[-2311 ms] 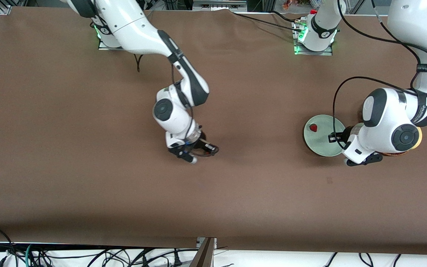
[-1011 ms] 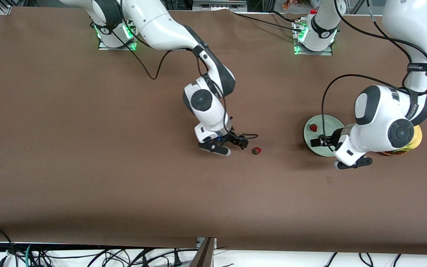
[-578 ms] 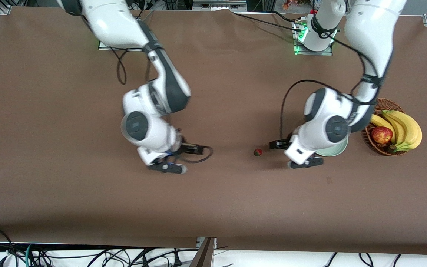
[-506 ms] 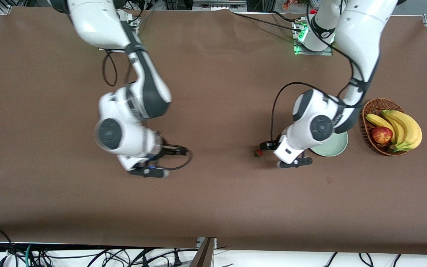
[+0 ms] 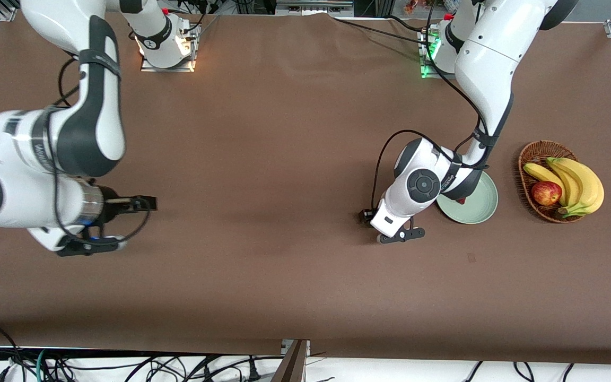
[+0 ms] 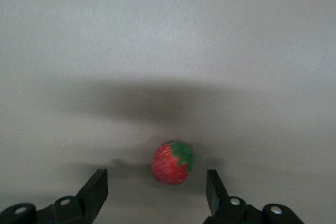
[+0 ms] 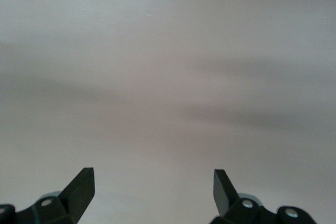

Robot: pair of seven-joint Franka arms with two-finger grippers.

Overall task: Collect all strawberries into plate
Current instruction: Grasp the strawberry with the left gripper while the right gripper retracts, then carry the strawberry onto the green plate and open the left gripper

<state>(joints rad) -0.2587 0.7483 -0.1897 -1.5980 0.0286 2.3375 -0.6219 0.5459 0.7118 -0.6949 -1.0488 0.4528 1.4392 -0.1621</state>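
The left gripper [image 6: 156, 188] holds its jaws spread wide and empty, low over the worktop [image 5: 284, 159]. In the left wrist view a strawberry [image 6: 173, 162] lies on the cloth just ahead of the fingertips [image 6: 97, 187], inside the line of the gap but closer to one finger than the other, touching neither. The strawberry rests on its side with its green cap tilted toward the closer finger, so its long axis appears to run slantwise across the gap. The coming move probably turns on a short advance and a slight sideways correction before closing. The front view shows none of this: there the left gripper [image 5: 377, 220] covers the berry. That view instead shows the plate [image 5: 478, 204] near, at about three o'clock from the jaws. A sliver of red, likely a second strawberry [image 5: 461, 200], peeps out from under the left arm. The wicker basket [image 5: 541, 143] of bananas [image 5: 576, 180] and an apple [image 5: 546, 192] stands at three o'clock from the plate. The right gripper [image 5: 114, 223], jaws also spread with nothing between them [image 7: 152, 188], moves over bare cloth well apart at nine o'clock, so the left arm is plainly the nearer. No third berry is visible.
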